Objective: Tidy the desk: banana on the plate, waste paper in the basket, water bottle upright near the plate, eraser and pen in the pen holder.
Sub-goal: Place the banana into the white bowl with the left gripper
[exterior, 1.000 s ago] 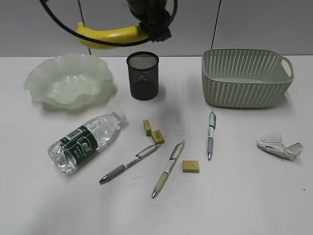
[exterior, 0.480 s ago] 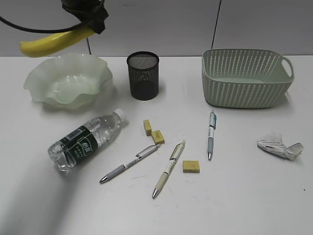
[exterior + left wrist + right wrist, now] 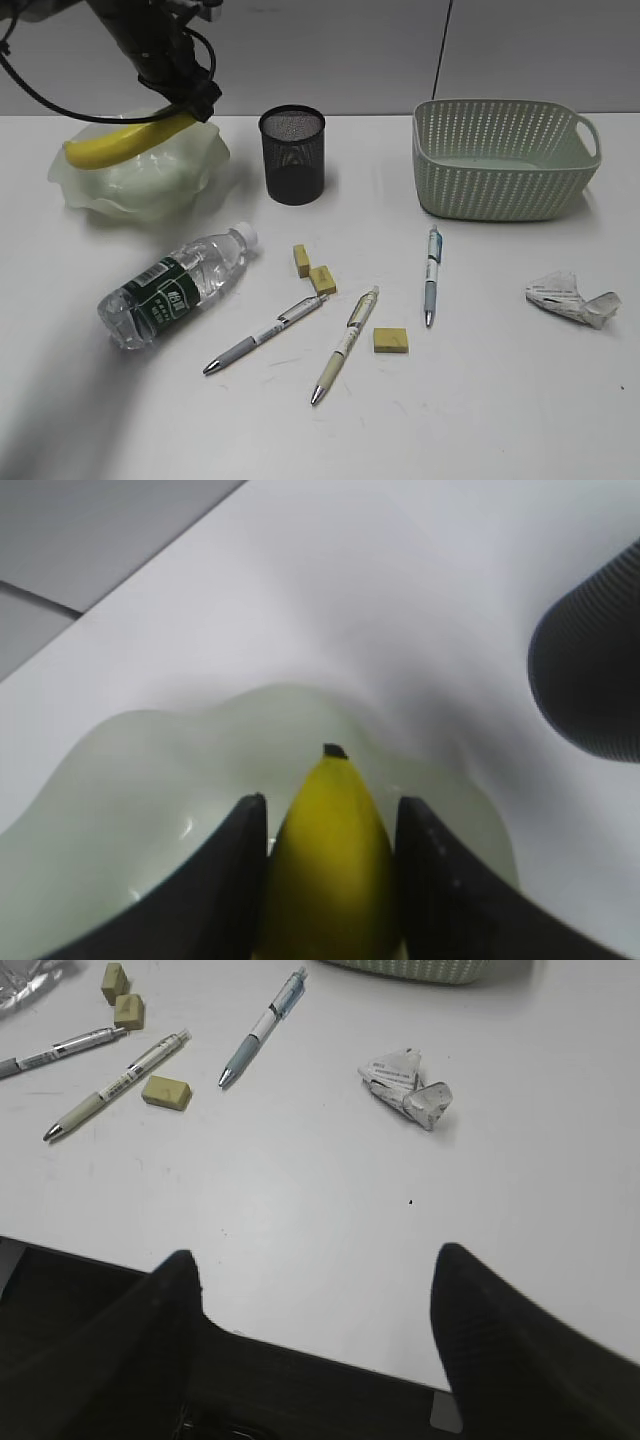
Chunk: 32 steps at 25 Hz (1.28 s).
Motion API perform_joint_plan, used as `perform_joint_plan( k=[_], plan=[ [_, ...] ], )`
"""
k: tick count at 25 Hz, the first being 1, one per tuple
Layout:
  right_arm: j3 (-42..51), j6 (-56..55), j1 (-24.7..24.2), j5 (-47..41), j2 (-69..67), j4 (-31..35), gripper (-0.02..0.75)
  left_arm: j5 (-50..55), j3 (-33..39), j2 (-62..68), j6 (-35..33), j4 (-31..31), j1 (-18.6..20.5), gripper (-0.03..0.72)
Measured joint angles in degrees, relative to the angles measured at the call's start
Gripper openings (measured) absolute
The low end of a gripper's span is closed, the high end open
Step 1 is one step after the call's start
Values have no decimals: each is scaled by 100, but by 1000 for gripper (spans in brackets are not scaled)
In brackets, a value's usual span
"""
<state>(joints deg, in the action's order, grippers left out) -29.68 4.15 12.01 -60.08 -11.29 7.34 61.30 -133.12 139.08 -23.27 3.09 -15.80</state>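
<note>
White counter (image 3: 500, 400) is carrying everything, and the pale green basket (image 3: 505, 160) is sitting at its far right, upright. At the far left the wavy-rimmed plate (image 3: 140, 185) is resting on the counter, and the left claw (image 3: 190, 105) is hanging over its right rim, its fingers (image 3: 225, 880) pressing both flanks of the banana (image 3: 125, 140). Yellow fruit is reaching leftward from that grip across the dish; whether it is touching the plate cannot be told. From the left wrist, the banana's dark tip is pointing out over the translucent bowl.

Clear water bottle (image 3: 175, 288) is lying on its side in front of the plate, cap toward the black mesh pen holder (image 3: 292, 155), which is standing upright between plate and basket. Three pens (image 3: 345, 345) are lying loose mid-counter, apart from one another, with three small yellowish erasers (image 3: 390, 340) scattered among them. Crumpled waste paper (image 3: 570, 298) is sitting near the right edge, well apart from the basket.

Over the counter's near edge the right claw (image 3: 315, 1280) is hovering with its jaws spread wide, gripping nothing.
</note>
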Motion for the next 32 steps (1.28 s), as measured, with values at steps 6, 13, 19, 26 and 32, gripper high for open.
perform_joint_plan(
  k=[6,13,19,26,32],
  plan=[
    [0,0,0,0,0,0,561,-357,0,223,0,0,0,295],
    [0,0,0,0,0,0,561,-282,0,262,21,0,0,331],
    [0,0,0,0,0,0,561,-38,0,256,128,-126,0,365],
    [0,0,0,0,0,0,561,178,1,-222,734,-737,0,368],
    [0,0,0,0,0,-2,561,683,1,-961,801,-785,0,368]
  ],
)
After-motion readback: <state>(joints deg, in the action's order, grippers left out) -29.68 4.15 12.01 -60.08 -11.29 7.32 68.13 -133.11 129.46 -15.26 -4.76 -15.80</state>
